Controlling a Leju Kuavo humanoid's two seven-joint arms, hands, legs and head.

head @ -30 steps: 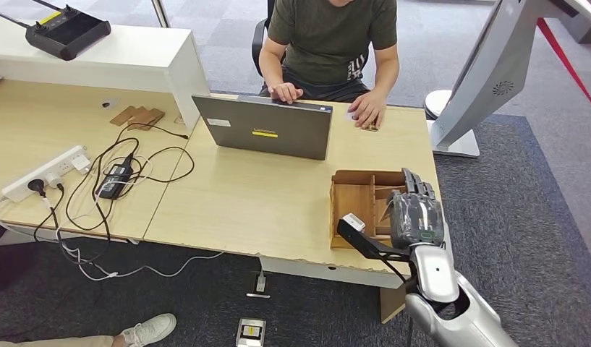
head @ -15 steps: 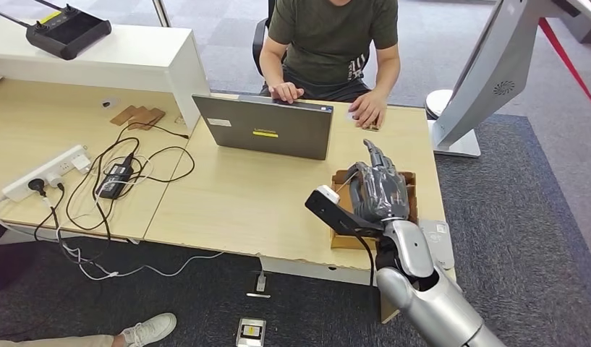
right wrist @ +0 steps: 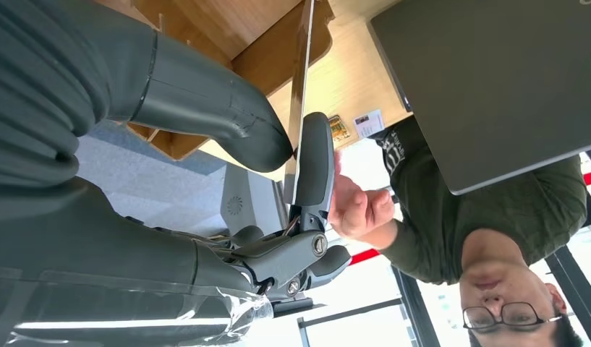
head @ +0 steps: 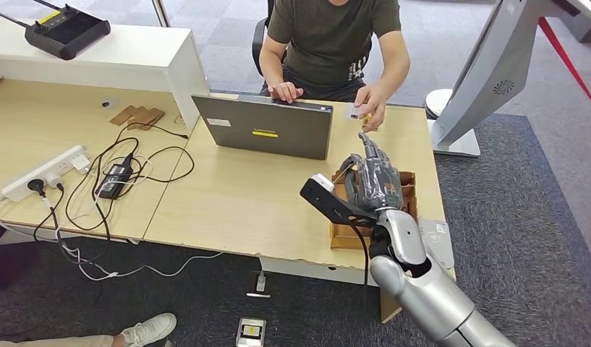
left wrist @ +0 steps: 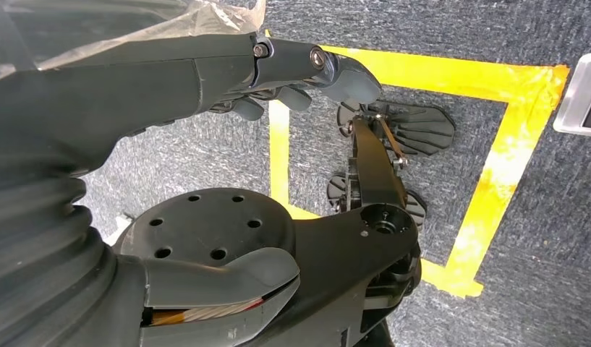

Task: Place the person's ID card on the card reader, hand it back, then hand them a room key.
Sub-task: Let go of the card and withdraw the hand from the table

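My right hand [head: 374, 181] hovers over the wooden organiser [head: 406, 189] at the table's right, fingers stretched toward the person, a thin card in it. In the right wrist view the thin card stands edge-on between the thumb [right wrist: 205, 108] and the fingers [right wrist: 314, 163]. Across the table the person's hand [head: 372, 101] is raised beside a small white card [head: 351, 112] lying near the far edge. The pale card reader [head: 437, 242] lies at the table's front right corner, beside my forearm. My left hand [left wrist: 278, 79] hangs over the floor, holding nothing, fingers apart.
A grey laptop [head: 267, 130] stands open between me and the person. A power strip [head: 46, 173] with tangled cables lies on the left desk. A white counter [head: 97, 58] carries a black controller. A white stand [head: 487, 72] rises at the right.
My right hand swung from above the card reader to the left and forward over the organiser, toward the person. The person lifted a hand off the table.
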